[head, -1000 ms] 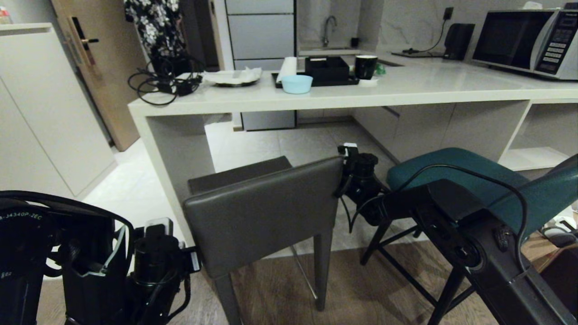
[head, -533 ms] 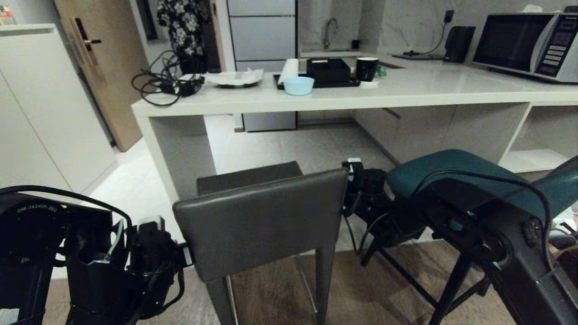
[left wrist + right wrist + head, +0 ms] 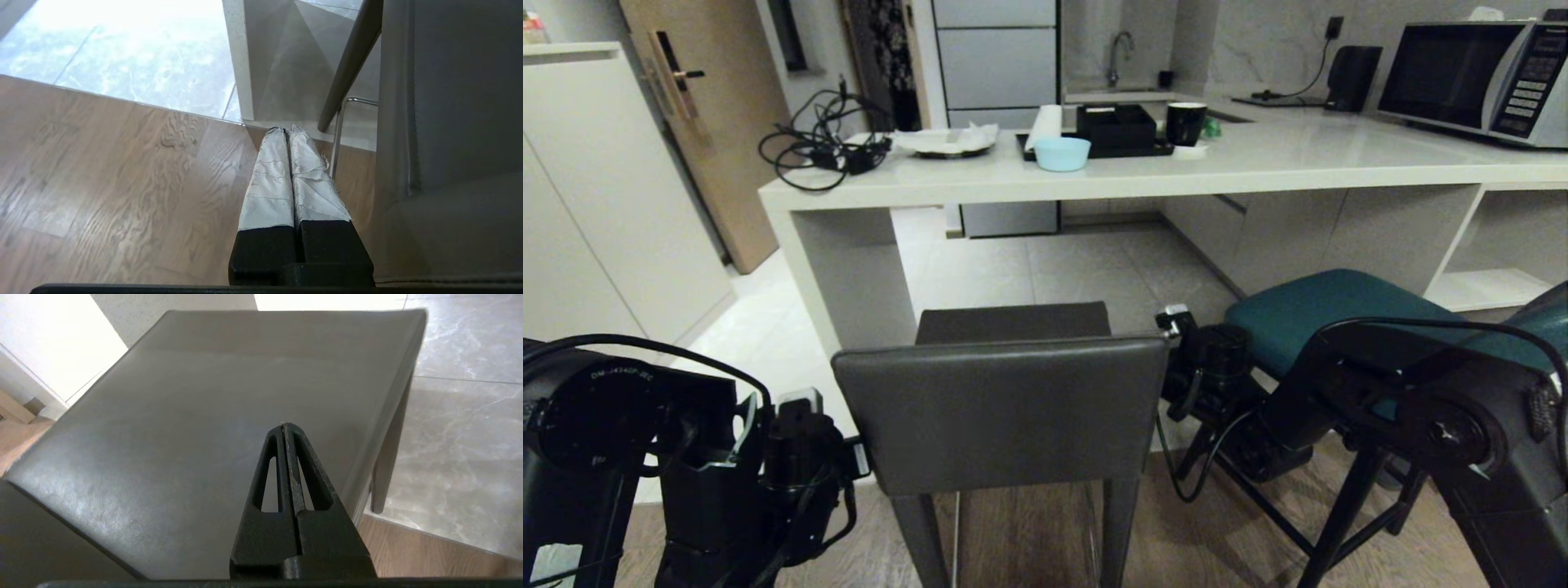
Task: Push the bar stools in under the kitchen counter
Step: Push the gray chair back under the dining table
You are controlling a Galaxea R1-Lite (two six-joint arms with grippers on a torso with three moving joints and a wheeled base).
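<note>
The dark grey bar stool (image 3: 1001, 408) stands before the kitchen counter (image 3: 1094, 175), its low back square to me and its seat (image 3: 1013, 322) outside the slab's edge. My left gripper (image 3: 286, 130) is shut, empty, beside the left edge of the stool's back (image 3: 449, 122), pointing down at the wood floor. My right gripper (image 3: 284, 425) is shut and empty too, hovering over the grey seat (image 3: 196, 437); its wrist (image 3: 1209, 367) sits at the back's right edge. The teal bar stool (image 3: 1323, 314) stands to the right, partly behind my right arm.
On the counter lie a cable tangle (image 3: 821, 151), a blue bowl (image 3: 1061, 153), a black tray (image 3: 1123, 131), a mug (image 3: 1184, 122) and a microwave (image 3: 1470, 73). The counter's side panel (image 3: 849, 269) is just left of the grey stool. Open shelves (image 3: 1503, 245) are at the right.
The grey stool has swung round so its back now faces me squarely. My right arm has drawn back and lower with it. A person in a flowered garment behind the counter is now only partly in view.
</note>
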